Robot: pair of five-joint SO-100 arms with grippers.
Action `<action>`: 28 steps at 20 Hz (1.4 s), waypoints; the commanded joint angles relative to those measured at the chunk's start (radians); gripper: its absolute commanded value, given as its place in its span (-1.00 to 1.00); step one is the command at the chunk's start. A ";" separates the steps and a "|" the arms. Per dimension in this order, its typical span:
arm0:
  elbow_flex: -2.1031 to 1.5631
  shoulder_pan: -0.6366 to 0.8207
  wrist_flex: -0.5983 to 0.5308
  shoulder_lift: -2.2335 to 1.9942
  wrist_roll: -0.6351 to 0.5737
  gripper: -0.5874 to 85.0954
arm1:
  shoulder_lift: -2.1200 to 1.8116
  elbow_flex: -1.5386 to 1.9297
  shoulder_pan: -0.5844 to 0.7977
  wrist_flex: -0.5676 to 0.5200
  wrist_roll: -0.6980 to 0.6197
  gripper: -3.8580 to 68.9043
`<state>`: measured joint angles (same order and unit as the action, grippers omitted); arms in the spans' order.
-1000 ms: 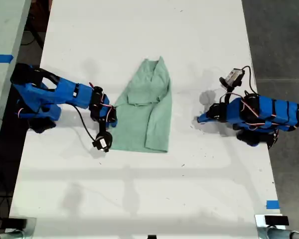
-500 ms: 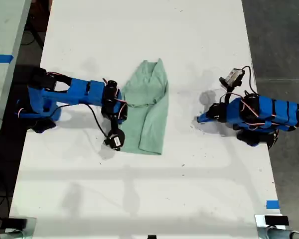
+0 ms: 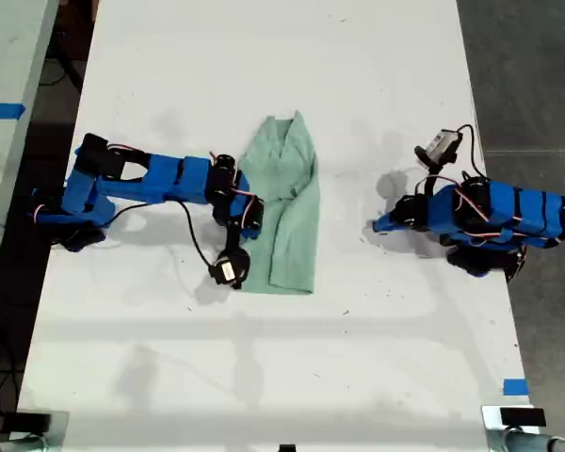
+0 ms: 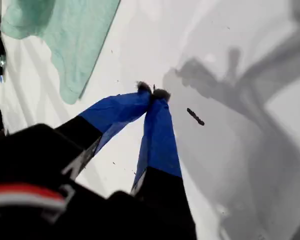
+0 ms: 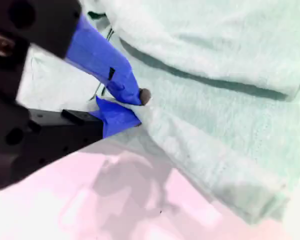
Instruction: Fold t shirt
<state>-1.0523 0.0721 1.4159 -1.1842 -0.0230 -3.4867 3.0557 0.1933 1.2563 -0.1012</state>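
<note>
The pale mint-green t shirt (image 3: 292, 212) lies creased on the white table (image 3: 264, 377), folded into a narrow strip near the middle of the exterior view. My second gripper (image 3: 250, 222) reaches in from the exterior view's left and is shut on the t shirt's edge (image 5: 215, 100), its blue fingertips (image 5: 130, 92) pinching a lifted fold. My first gripper (image 3: 377, 224) rests low on the table toward the exterior view's right, apart from the cloth. Its blue jaws meet at the tips, shut on nothing (image 4: 152, 92), and the t shirt (image 4: 65, 35) shows farther off.
Blue tape marks (image 3: 514, 386) sit by the table's edge at the exterior view's lower right. A second table with blue tape (image 3: 2, 110) borders the exterior view's left. Dark floor (image 3: 527, 66) lies past the table's edge on the exterior view's right. A dark speck (image 4: 195, 116) marks the table.
My second gripper has moved toward the exterior view's right, carrying the t shirt's edge over the rest, so the cloth is now narrower. My first arm has not moved.
</note>
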 commanded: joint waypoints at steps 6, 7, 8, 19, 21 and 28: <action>0.057 -0.002 -0.095 -0.051 -0.061 -0.51 | -0.018 0.051 -0.008 -0.002 0.005 -0.86; 0.057 0.000 -0.091 -0.067 -0.071 -0.55 | -0.018 0.051 -0.008 -0.002 0.005 -0.86; 0.057 0.006 -0.083 -0.089 -0.083 -0.65 | -0.018 0.051 -0.008 -0.002 0.005 -0.86; -1.127 0.031 -0.503 -1.322 -0.058 -0.99 | -0.018 0.051 -0.009 -0.002 0.005 -0.86; -1.474 0.035 -0.601 -1.612 -0.032 -0.99 | -0.018 0.051 -0.008 -0.002 0.005 -0.86; -2.017 0.109 -0.489 -2.283 -0.051 -0.99 | -0.018 0.051 -0.003 -0.002 0.005 -0.86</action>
<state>-3.0480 0.1565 0.8912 -3.3502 -0.0583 -3.4867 3.0557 0.1933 1.2563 -0.1012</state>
